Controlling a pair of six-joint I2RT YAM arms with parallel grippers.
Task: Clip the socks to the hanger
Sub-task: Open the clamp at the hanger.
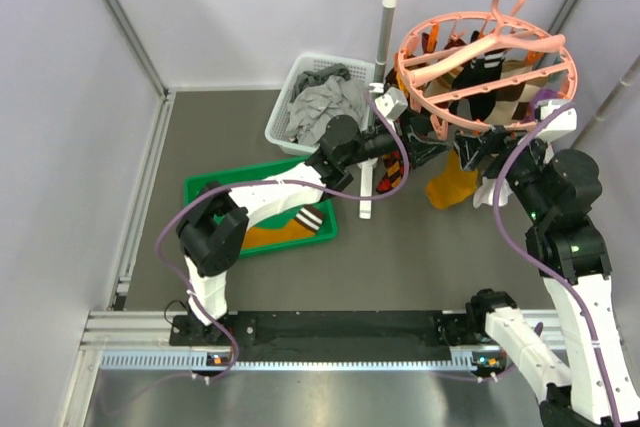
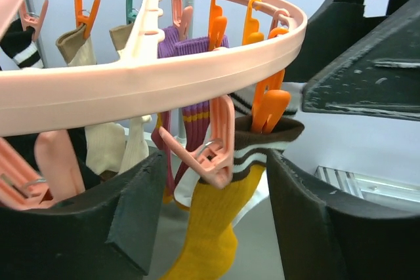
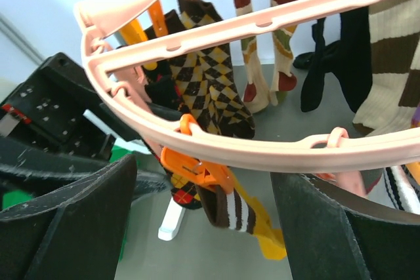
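Note:
The salmon-pink ring hanger (image 1: 487, 59) hangs from the white rail, with several socks clipped round its rim. A mustard sock (image 2: 211, 231) with a brown, white-striped cuff hangs from an orange clip (image 2: 268, 107) on the rim; a pink clip (image 2: 211, 143) dangles just in front of it. My left gripper (image 2: 216, 185) is open, its fingers on either side of that sock below the rim. My right gripper (image 3: 205, 191) is open too, under the rim from the other side, with the same orange clip (image 3: 195, 167) and striped cuff (image 3: 237, 211) between its fingers. Another mustard sock (image 1: 277, 233) lies in the green tray.
The green tray (image 1: 205, 187) sits on the floor at the left. A white basket (image 1: 292, 87) of grey garments stands behind it. The white rail stand's post (image 1: 382, 37) rises beside the hanger, its foot (image 1: 366, 209) near the tray. Argyle socks (image 3: 211, 86) hang close by.

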